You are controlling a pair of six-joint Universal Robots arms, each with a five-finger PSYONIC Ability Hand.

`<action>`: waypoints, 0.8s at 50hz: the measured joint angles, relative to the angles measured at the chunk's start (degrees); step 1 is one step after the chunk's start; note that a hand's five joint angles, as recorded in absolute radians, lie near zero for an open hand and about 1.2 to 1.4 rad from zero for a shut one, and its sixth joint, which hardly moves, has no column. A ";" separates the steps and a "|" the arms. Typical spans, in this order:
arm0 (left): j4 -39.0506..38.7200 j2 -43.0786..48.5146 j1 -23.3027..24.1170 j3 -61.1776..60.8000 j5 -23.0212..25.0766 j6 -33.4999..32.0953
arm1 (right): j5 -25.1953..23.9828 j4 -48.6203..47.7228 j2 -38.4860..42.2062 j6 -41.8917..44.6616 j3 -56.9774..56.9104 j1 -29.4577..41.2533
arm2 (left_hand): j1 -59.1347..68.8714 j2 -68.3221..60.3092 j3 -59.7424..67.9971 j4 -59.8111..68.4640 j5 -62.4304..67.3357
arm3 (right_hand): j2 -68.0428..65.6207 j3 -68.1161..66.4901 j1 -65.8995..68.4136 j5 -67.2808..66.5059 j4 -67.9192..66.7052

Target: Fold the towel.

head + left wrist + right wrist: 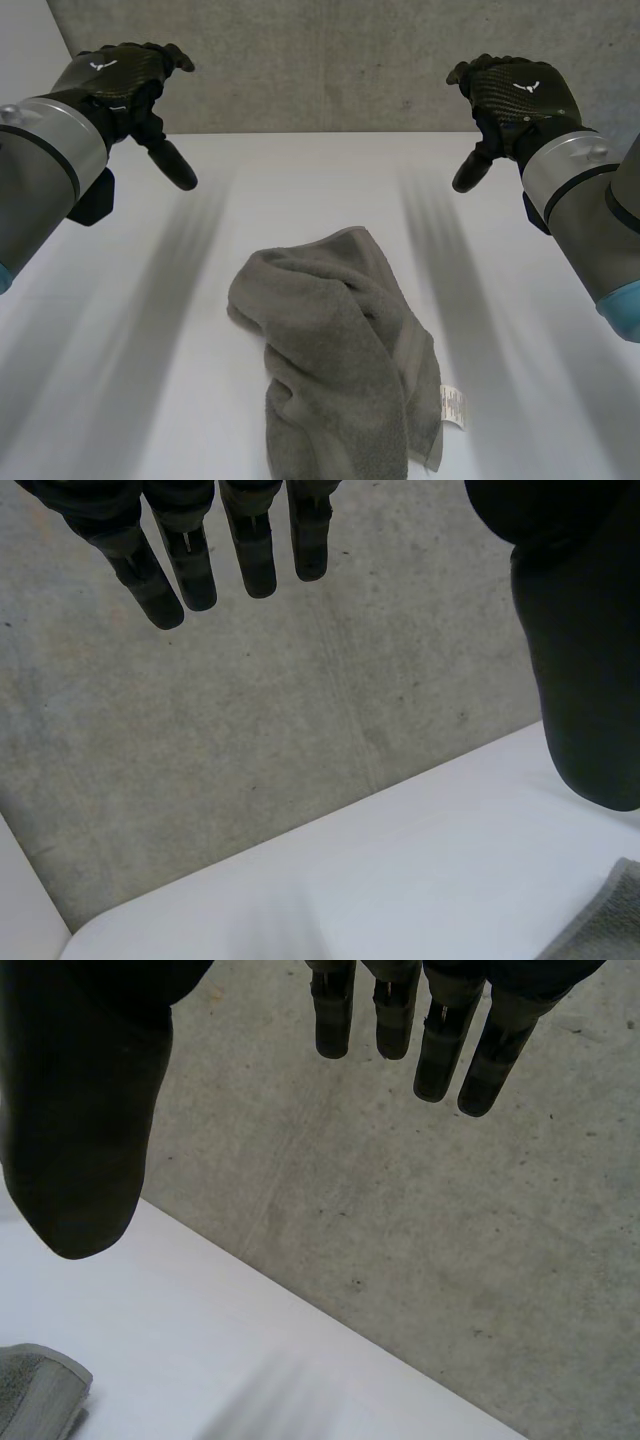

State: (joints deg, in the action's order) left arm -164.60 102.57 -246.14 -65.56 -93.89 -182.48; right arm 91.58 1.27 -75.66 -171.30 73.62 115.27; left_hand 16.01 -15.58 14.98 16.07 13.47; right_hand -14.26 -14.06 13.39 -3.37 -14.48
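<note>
The white table [300,190] carries one item. A grey towel [340,350] lies crumpled on its middle, toward the robot's side. The towel's white label [453,407] faces up.

no words or numbers can be read. a white care label [453,407] at the edge of the grey towel [330,350] carries print too small to make out. a small white emblem [103,65] marks the back of the left hand [125,85], and another marks the right hand [515,100].

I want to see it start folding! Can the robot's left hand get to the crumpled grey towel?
Probably yes: the left hand hovers open, and nothing lies between it and the crumpled grey towel.
</note>
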 measured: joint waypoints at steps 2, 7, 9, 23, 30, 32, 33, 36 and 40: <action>-0.03 0.02 0.45 -0.21 -0.02 -0.12 | -0.01 0.02 0.05 -0.02 0.01 -0.25 | -0.01 0.00 0.00 0.00 0.00 | 0.00 0.00 0.00 0.00 0.00; -0.26 -0.08 1.32 -0.58 -0.01 -0.38 | -0.11 -0.03 0.08 -0.78 0.18 -1.32 | -0.08 0.00 -0.01 0.00 0.00 | 0.00 0.00 0.00 0.00 0.00; -0.31 -0.11 1.41 -0.62 -0.01 -0.41 | -0.18 -0.05 0.08 -1.04 0.20 -1.60 | -0.08 0.00 -0.01 0.00 0.01 | 0.00 0.00 0.00 -0.01 0.00; -0.30 -5.07 5.62 -9.21 0.89 -0.31 | -7.22 6.76 -0.97 4.05 1.31 -3.01 | -0.08 -0.01 0.00 0.00 0.33 | 0.00 0.00 -0.01 0.00 0.00; -6.45 -8.31 10.03 -22.55 1.94 -0.38 | -16.70 11.05 -1.40 7.99 10.24 -2.96 | -0.08 -0.03 0.02 0.00 0.98 | 0.00 0.00 -0.21 0.00 0.00; -9.39 -8.20 11.33 -26.06 2.54 -0.46 | -18.78 10.79 -1.39 8.32 13.44 -2.92 | -0.08 -0.03 0.02 0.00 1.14 | 0.00 0.00 -0.21 0.00 -0.02; -11.51 -7.83 12.14 -28.16 2.92 -0.51 | -19.91 10.08 -1.35 8.38 15.76 -2.81 | -0.08 -0.04 0.02 0.00 1.15 | 0.00 0.00 -0.21 0.00 0.01; -16.61 -5.76 13.90 -32.25 3.71 -0.59 | -21.53 6.97 -1.05 8.23 21.07 -2.48 | -0.08 -0.04 0.02 0.00 1.16 | 0.00 0.00 -0.22 0.00 0.02; -21.82 -1.67 15.85 -35.09 4.09 -0.67 | -21.85 2.00 -0.03 7.70 26.15 -2.17 | -0.08 -0.04 0.02 0.01 1.16 | -0.30 -0.22 0.38 -0.38 -0.19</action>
State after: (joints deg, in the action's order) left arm -186.43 100.90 -230.29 -100.65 -89.80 -183.14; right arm 69.74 3.28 -75.68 -163.60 99.77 113.10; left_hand 15.94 -15.61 15.01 16.08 14.64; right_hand -14.55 -14.28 13.77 -3.75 -14.68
